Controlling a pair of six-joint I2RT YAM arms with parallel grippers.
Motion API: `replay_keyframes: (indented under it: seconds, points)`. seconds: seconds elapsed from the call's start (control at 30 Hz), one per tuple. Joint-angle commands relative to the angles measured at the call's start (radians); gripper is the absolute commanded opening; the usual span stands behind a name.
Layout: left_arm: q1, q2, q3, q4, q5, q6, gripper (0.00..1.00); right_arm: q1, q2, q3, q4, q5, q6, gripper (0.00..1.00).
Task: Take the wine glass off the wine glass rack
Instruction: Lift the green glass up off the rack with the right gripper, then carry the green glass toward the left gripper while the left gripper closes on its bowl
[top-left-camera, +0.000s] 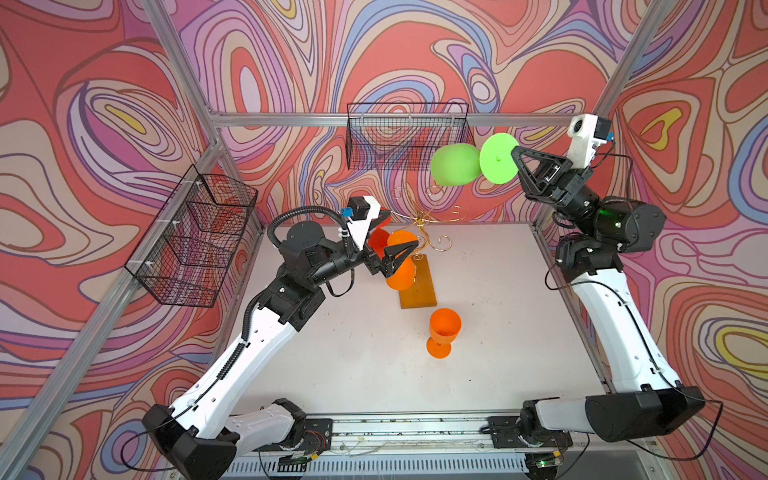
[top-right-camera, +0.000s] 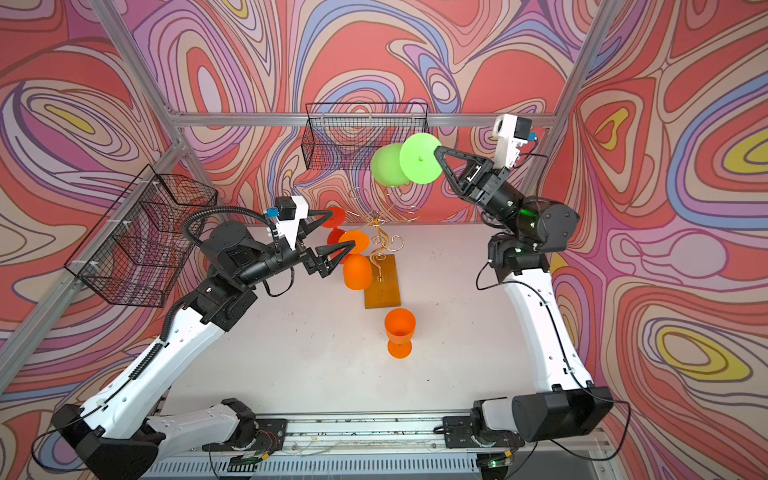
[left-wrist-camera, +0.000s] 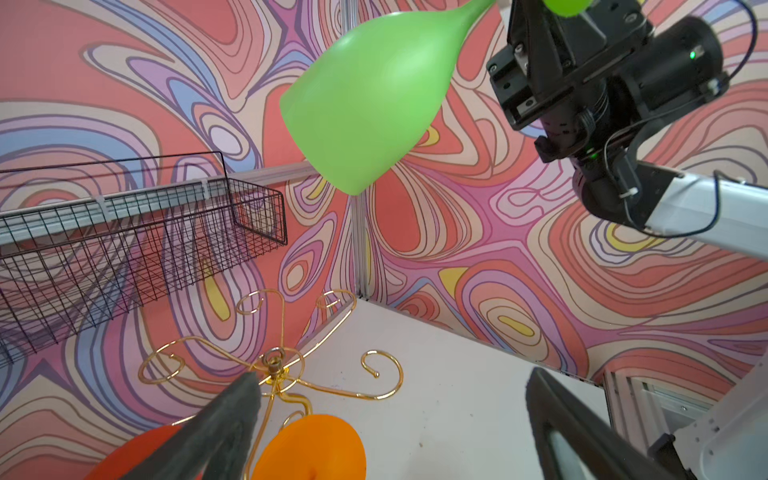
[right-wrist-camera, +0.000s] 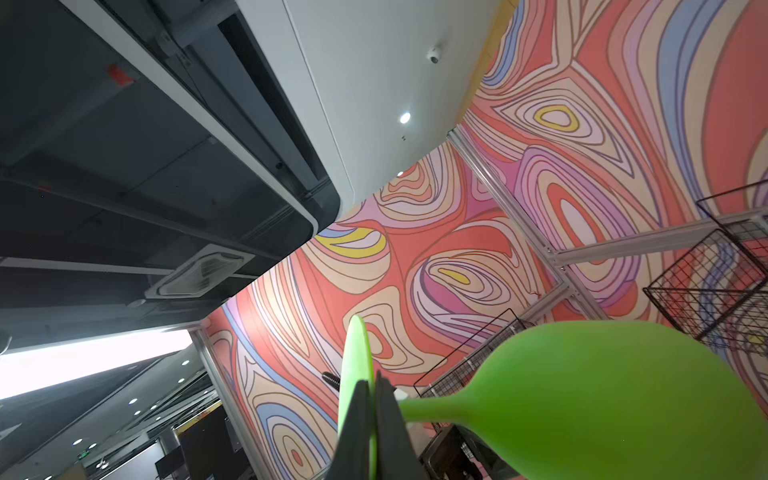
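Holding the green wine glass (top-left-camera: 455, 164) clear of the wine glass rack (top-left-camera: 423, 220), my right gripper (top-left-camera: 516, 160) is clamped on the rim of the glass's foot. In both top views this glass lies roughly level in the air, with its bowl in front of the back basket (top-left-camera: 409, 133) and well above the table (top-left-camera: 498, 311). The rack stands on the table toward the back wall. My left gripper (top-right-camera: 343, 229) is at the rack, spread wide and gripping nothing. An orange wine glass (top-right-camera: 356, 272) hangs bowl-down from a hook arm, with a red wine glass (top-right-camera: 334, 239) just beside it. A second orange wine glass (top-right-camera: 400, 328) stands upright on the table, in front of the rack and apart from it.

Left wrist view: my fingers (left-wrist-camera: 226, 424) stand far apart. The foot of the hanging orange wine glass (left-wrist-camera: 311, 449) sits between them, close to one pad — I cannot tell whether they touch. The red wine glass (left-wrist-camera: 137, 453) lies outside that pad. The green wine glass (left-wrist-camera: 365, 95) hangs in the air higher than the rack (left-wrist-camera: 274, 365).

Right wrist view: my right gripper (right-wrist-camera: 372, 395) is closed flat on the edge of the green foot — stem and bowl (right-wrist-camera: 602, 395) extend away from the fingertips.
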Motion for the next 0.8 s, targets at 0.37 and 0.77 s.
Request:
replay_keyframes:
  seconds: [0.37,0.77]
  points:
    - [0.208,0.462,0.277,1.008,0.481,-0.913,0.92,0.039,0.113,-0.043,0.494,0.085,0.346,0.0]
    - [0.208,0.622,0.448,1.233,0.553,-1.196,0.92,0.075,0.136,-0.054,0.497,0.086,0.323,0.0]
